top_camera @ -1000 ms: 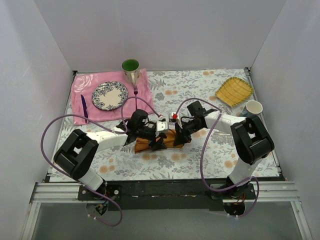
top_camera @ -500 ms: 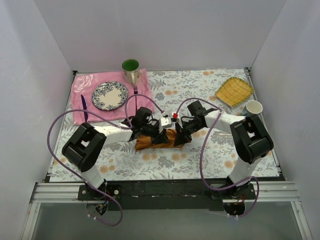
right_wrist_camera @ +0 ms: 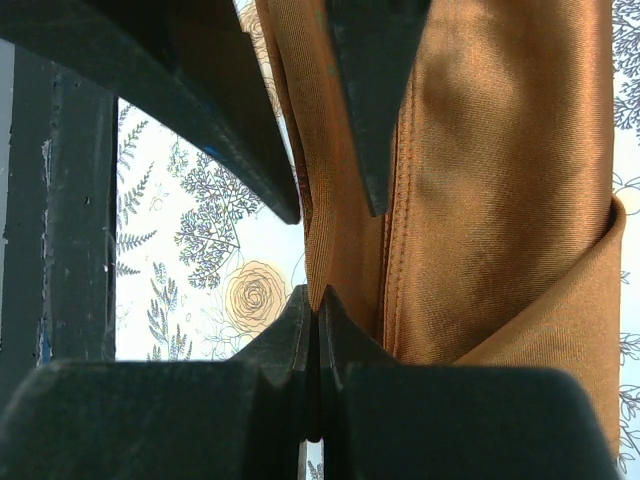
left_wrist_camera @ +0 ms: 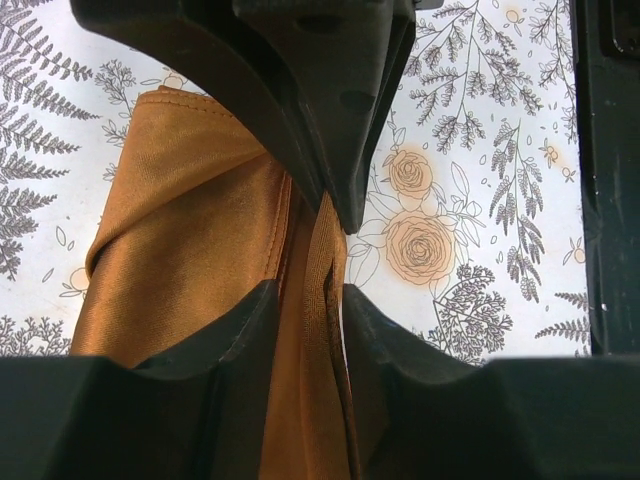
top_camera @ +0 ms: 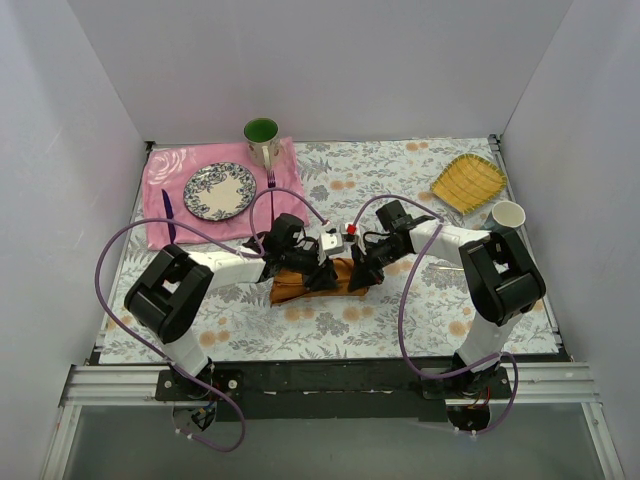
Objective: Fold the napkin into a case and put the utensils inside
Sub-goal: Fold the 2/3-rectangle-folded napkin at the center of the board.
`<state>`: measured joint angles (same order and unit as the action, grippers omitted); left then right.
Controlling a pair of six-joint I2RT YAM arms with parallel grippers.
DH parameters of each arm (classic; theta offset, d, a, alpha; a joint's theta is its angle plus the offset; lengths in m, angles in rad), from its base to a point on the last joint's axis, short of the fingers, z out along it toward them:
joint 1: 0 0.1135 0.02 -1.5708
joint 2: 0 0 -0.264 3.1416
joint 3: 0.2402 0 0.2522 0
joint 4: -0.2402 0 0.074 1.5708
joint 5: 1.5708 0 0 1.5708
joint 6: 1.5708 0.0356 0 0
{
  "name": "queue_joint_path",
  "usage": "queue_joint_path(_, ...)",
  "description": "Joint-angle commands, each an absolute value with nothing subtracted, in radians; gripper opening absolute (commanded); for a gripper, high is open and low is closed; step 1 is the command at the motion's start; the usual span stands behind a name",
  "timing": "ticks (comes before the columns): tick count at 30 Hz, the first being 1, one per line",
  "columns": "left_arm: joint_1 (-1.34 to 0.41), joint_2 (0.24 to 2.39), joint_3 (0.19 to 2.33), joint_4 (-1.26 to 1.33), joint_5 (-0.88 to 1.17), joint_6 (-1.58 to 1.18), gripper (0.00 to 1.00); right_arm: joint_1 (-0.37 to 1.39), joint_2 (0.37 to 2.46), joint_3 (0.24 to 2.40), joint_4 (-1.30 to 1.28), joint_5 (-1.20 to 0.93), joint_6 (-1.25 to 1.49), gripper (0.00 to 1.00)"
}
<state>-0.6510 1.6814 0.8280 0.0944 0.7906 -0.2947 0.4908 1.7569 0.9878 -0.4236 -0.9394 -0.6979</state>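
The rust-orange napkin [top_camera: 300,285] lies partly folded into a narrow strip on the flowered tablecloth, between my two grippers. My left gripper [top_camera: 322,272] is low over its middle, and in the left wrist view [left_wrist_camera: 312,300] its jaws stand narrowly apart around a folded edge of the napkin [left_wrist_camera: 190,230]. My right gripper [top_camera: 360,278] is at the strip's right end. In the right wrist view [right_wrist_camera: 318,305] it pinches a thin edge of the napkin [right_wrist_camera: 500,180]. A purple fork [top_camera: 270,180] and a purple knife [top_camera: 168,215] lie on the pink cloth. A silver utensil shows beside my right arm.
At the back left a pink cloth [top_camera: 160,175] carries a patterned plate [top_camera: 219,190], with a green mug [top_camera: 262,135] at its back edge. A yellow dish [top_camera: 467,182] and a white cup [top_camera: 507,215] stand at the right. White walls enclose the table.
My left arm has swung its elbow inward, and the left gripper has shifted slightly toward the far edge of the napkin. The right gripper has kept its hold with almost no movement.
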Motion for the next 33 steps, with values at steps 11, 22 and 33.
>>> queue_joint_path(11, -0.626, 1.713, 0.890, 0.032, 0.874, -0.327, 0.00, 0.471, 1.747, 1.046, -0.460, -0.953, -0.647, 0.21)
queue_joint_path(22, -0.568, 1.816, 0.968, -0.044, 0.985, -0.428, 0.00, 0.423, 1.667, 1.091, -0.410, -0.824, -0.401, 0.40)
queue_joint_path(33, -0.522, 1.859, 1.009, -0.048, 1.011, -0.606, 0.00, 0.449, 1.689, 1.111, -0.313, -0.565, -0.272, 0.33)
